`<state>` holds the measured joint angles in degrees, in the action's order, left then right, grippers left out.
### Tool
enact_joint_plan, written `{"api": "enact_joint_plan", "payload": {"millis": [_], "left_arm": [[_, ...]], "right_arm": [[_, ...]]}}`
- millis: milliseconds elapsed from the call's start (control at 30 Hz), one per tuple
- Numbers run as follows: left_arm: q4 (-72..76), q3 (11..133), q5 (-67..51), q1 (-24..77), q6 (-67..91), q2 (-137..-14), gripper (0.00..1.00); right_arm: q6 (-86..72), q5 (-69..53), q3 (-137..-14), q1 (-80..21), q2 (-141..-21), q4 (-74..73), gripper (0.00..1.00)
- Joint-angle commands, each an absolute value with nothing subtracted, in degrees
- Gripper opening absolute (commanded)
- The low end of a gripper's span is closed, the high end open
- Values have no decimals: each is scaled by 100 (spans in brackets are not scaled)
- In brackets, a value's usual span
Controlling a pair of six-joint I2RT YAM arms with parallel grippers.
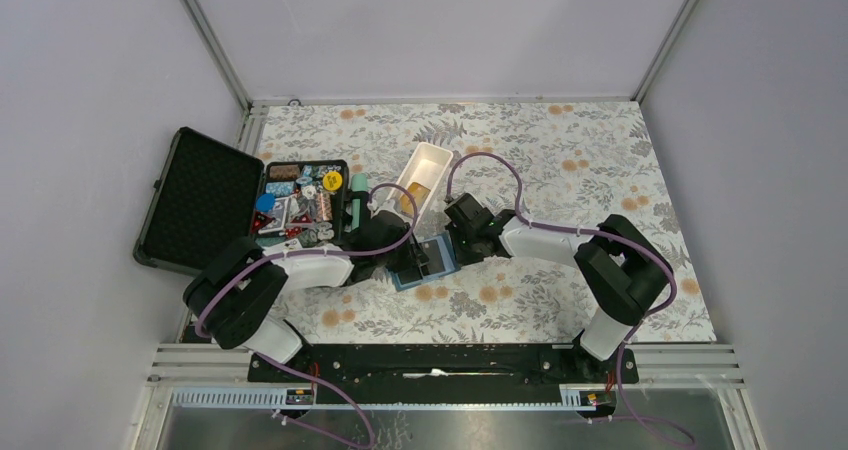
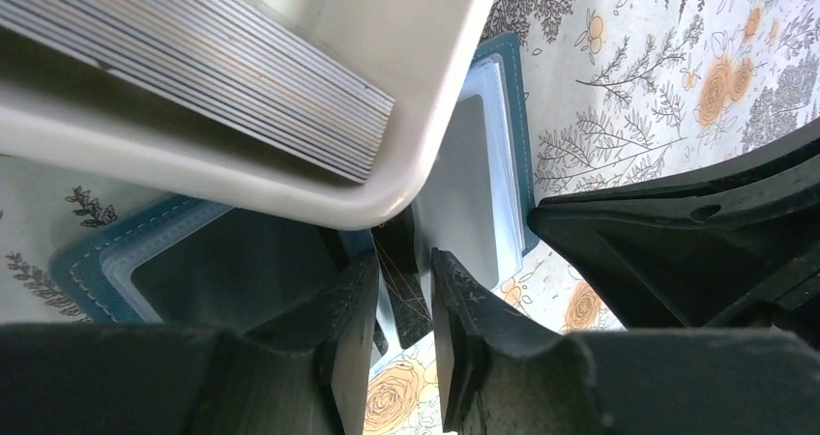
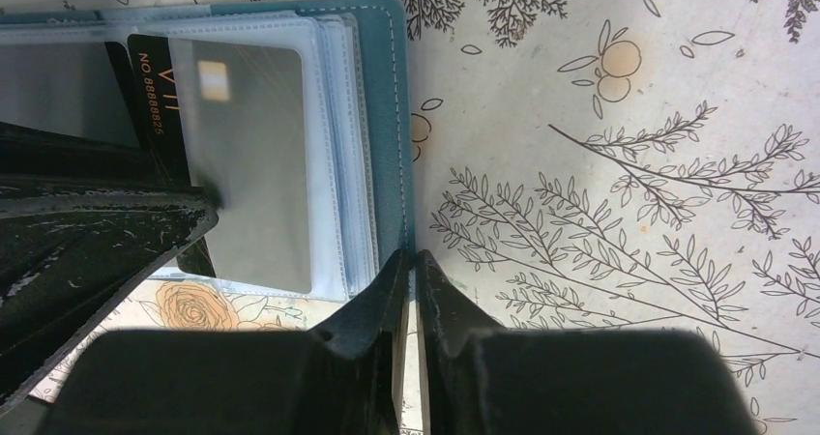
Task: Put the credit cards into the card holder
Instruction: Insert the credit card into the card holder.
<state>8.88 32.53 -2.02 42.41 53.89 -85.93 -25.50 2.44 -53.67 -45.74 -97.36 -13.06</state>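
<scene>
Wallet: the wallet (image 3: 387,87) lies open on the floral table (image 3: 629,213), clear sleeves up, just near of the white tray (image 2: 425,97).
Dark card: the dark card (image 3: 160,77) is partly slid under the top sleeve, its printed end sticking out to the left.
Left gripper: the left gripper (image 2: 404,269) has its jaws narrowly apart, at the dark card's free end over the wallet's fold.
Right gripper: the right gripper (image 3: 414,261) has its fingers pressed almost together, tips at the wallet's right cover edge. I cannot tell whether they nip it.
Tray: it holds a card stack (image 2: 193,58), leaning.
</scene>
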Motion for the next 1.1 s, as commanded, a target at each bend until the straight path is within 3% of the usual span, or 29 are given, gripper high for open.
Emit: {"api": "enact_joint_plan", "payload": {"millis": [0,167,567,1067], "left_arm": [[313,3472,-19,4362,5279,-8806,29],[228,3632,-44,4459,5453,-8842,30],[38,3742,-197,4588,5783,-8707,46],[-81,3591,-166,4662,5906,-8421,45]], "right_arm": [[-2521,314,-5423,-4638,-9963,-1440,10],[-2563,268,-5438,-4707,-9950,-1434,6],[-2722,314,-5478,-4819,-10014,-1433,0],[-2755,339,-5537,-4814,-10029,-1501,0]]}}
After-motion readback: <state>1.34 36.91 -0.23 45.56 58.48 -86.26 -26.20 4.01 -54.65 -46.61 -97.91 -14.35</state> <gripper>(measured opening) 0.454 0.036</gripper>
